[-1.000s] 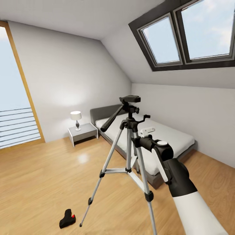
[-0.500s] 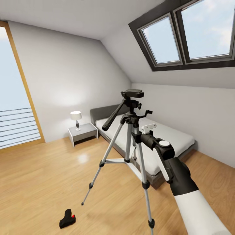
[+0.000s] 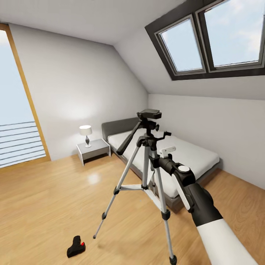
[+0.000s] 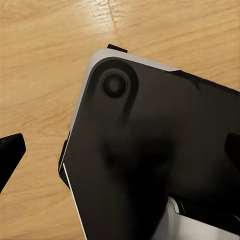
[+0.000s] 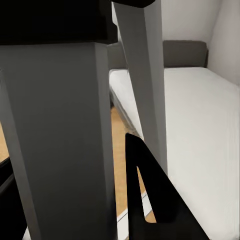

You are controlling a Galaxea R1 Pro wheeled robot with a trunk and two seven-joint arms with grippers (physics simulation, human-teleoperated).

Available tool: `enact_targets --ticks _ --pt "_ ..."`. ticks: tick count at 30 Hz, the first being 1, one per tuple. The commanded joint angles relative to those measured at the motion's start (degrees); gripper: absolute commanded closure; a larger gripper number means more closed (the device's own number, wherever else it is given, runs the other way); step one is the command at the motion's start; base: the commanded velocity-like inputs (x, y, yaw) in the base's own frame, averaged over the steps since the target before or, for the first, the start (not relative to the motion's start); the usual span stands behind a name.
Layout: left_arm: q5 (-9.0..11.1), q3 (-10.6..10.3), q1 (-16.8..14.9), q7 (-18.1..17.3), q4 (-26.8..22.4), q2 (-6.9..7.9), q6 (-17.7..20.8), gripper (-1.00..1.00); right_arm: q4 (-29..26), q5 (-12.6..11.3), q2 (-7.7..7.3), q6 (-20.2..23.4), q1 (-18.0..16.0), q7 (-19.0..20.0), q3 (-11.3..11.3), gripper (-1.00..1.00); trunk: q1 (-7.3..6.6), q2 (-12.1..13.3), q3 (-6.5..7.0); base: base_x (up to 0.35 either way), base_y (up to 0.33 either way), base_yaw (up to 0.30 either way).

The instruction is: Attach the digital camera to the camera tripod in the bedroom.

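Gripping one tripod (image 3: 146, 162), your right gripper (image 3: 154, 159) looks clamped on its upper leg. One camera (image 3: 76, 247) lies on the floor (image 3: 48, 198); can't tell the left gripper's state.

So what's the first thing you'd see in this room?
The tall camera tripod on silver legs, mid-room before the white bed. The robot's right arm reaches up beside its legs. Then the small black digital camera, with a red dot, lying on the wood floor.
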Motion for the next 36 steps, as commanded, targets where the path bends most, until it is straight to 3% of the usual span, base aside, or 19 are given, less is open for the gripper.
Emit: enact_targets --ticks 1,12,20,36 --pt "-0.04 0.43 0.01 0.01 -0.08 -0.03 -0.07 -1.0 0.44 -0.25 -0.02 0.1 -0.03 0.03 0.01 1.0 0.01 -0.09 -0.08 0.0 0.0 0.0" --pt "-0.04 0.43 0.01 0.01 -0.08 -0.03 -0.07 -1.0 7.03 -0.15 -0.02 -3.27 0.12 0.13 0.01 1.0 0.01 -0.09 -0.08 0.0 0.0 0.0" --pt "-0.04 0.43 0.01 0.01 -0.07 -0.03 -0.07 -1.0 12.82 -0.11 -0.02 -9.15 0.15 0.15 0.01 1.0 0.01 -0.09 -0.08 0.0 0.0 0.0" --pt "-0.04 0.43 0.01 0.01 -0.04 -0.03 -0.07 -1.0 18.28 -0.21 -0.84 -16.31 0.12 0.16 0.01 1.0 0.01 -0.09 -0.08 0.0 0.0 0.0"
